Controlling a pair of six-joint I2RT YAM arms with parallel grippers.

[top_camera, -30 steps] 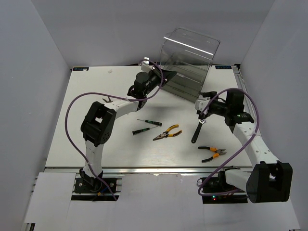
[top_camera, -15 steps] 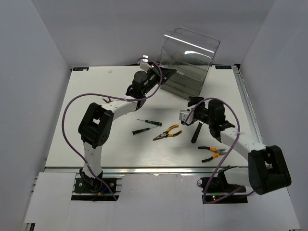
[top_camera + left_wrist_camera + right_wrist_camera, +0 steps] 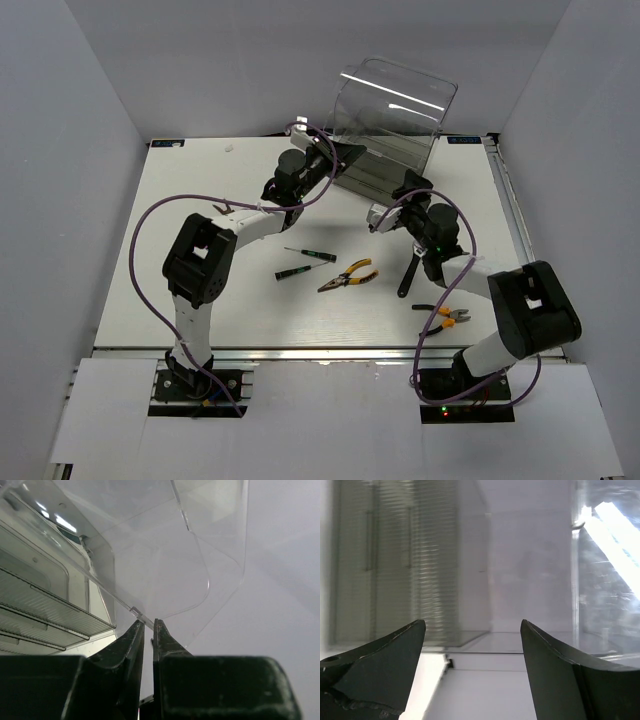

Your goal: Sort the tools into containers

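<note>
The clear smoky cabinet (image 3: 395, 120) stands at the back of the table, its stacked drawers (image 3: 40, 605) facing forward. My left gripper (image 3: 349, 154) is shut on the edge of the cabinet's clear raised front panel (image 3: 165, 555), which its fingertips (image 3: 148, 624) pinch. My right gripper (image 3: 395, 202) is open and empty just in front of the drawers (image 3: 395, 570), which fill its wrist view between the jaws (image 3: 472, 625). On the table lie two thin screwdrivers (image 3: 309, 255) (image 3: 292, 271), yellow-handled pliers (image 3: 347, 277), a silver-black wrench (image 3: 409, 275) and orange-handled cutters (image 3: 441, 314).
Purple cables (image 3: 150, 225) loop from both arms. White walls enclose the table on three sides. The wrench lies right beside the right arm's forearm (image 3: 445, 262).
My right gripper has swung from the right side leftward and then up toward the cabinet's front. The left gripper and the tools have stayed where they were.
</note>
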